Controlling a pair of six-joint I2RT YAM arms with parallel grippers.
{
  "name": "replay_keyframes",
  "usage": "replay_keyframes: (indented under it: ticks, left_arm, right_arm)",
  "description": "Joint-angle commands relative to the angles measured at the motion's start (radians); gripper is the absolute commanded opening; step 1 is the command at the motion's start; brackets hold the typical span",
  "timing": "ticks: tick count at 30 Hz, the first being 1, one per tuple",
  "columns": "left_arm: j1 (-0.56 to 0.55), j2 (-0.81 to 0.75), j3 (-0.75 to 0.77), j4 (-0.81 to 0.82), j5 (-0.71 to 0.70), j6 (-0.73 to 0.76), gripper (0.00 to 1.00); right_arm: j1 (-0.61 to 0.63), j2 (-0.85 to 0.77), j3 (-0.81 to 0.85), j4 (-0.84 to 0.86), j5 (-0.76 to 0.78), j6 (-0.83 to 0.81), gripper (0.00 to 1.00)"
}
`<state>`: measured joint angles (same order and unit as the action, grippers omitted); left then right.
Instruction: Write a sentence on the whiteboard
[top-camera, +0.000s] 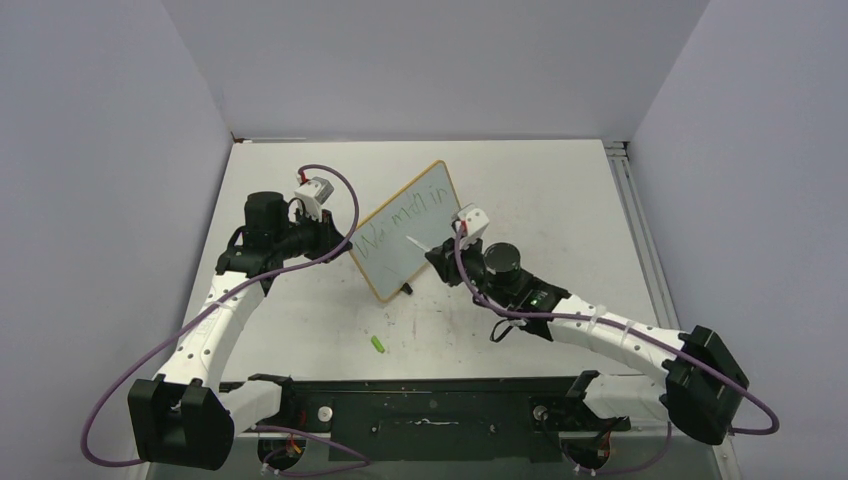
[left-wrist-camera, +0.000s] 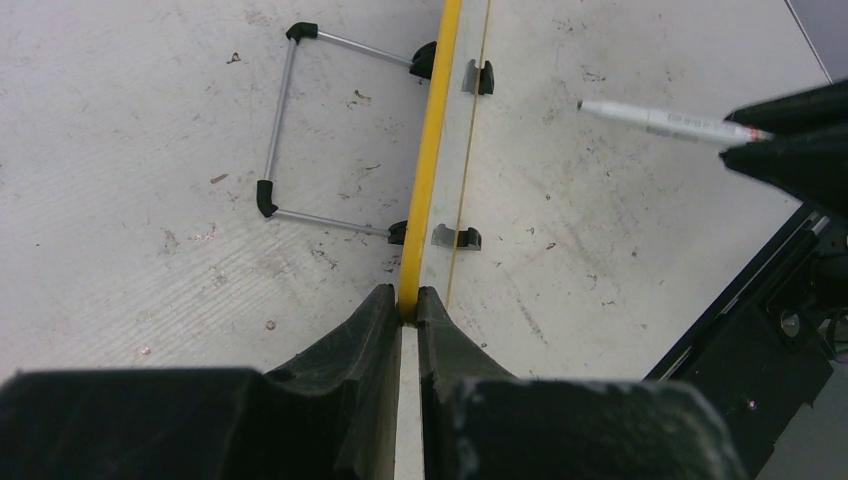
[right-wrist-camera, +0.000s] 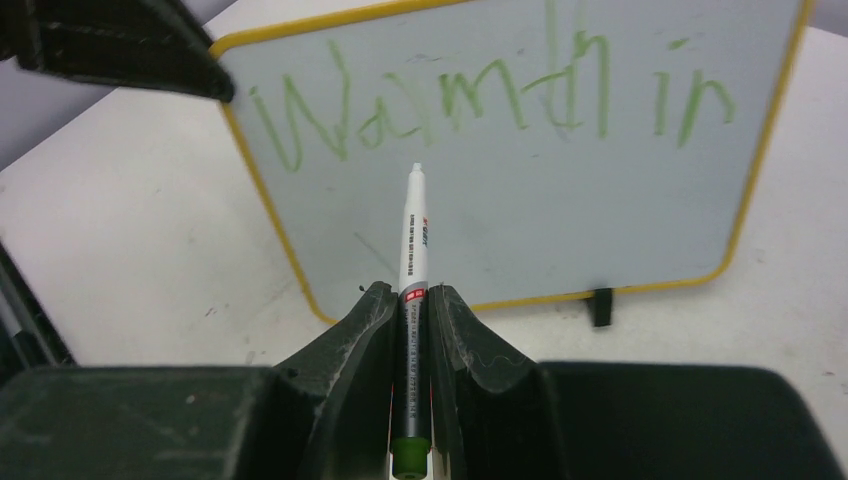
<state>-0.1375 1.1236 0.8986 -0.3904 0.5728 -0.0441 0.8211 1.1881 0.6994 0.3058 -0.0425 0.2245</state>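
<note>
The whiteboard (top-camera: 405, 232) stands tilted on its wire stand (left-wrist-camera: 280, 130) near the middle of the surface (top-camera: 560, 200), with its white face turned toward my right arm. My left fingers (left-wrist-camera: 385, 310) are clamped on the yellow frame (left-wrist-camera: 428, 150) at the board's left edge. My right fingers (right-wrist-camera: 378, 305) are closed around the barrel of the marker (right-wrist-camera: 414, 235), whose tip points at the board. In the left wrist view the tip is several centimetres off the face, not touching it. The sentence (right-wrist-camera: 480, 100) so far is one green line that reads roughly "Warmth in", running along the upper part of the board. The area below it is blank, and I judge that the step in hand is to start a second line there. To do it well, I should bring the tip in square to the face near the left frame, below the first letter and clear of the written strokes. I should press only until ink transfers, because the board rests on a light stand and a hard push could tip it or slide it. The left clamp should be firm during every stroke so it takes the writing load. I should lift the tip between letters and space them evenly, watching the right frame so the line does not run off the board. A small green piece, probably the cap (top-camera: 378, 344), lies on the surface between my arms, well clear of the work.
</note>
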Motion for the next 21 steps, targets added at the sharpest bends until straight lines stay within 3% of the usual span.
replay_keyframes:
  ticks: [1, 8, 21]
  left_arm:
    - [0.001, -0.012, 0.015, -0.014, -0.026, 0.012, 0.0]
    - [0.0, -0.012, 0.013, -0.012, -0.029, 0.009, 0.0]
    - [0.0, -0.006, 0.014, -0.011, -0.028, 0.009, 0.0]
  right_arm:
    - [0.147, 0.024, -0.009, 0.067, 0.119, 0.006, 0.05]
    - [0.254, 0.128, 0.023, 0.086, 0.191, -0.018, 0.05]
    - [0.292, 0.219, 0.052, 0.124, 0.197, -0.028, 0.05]
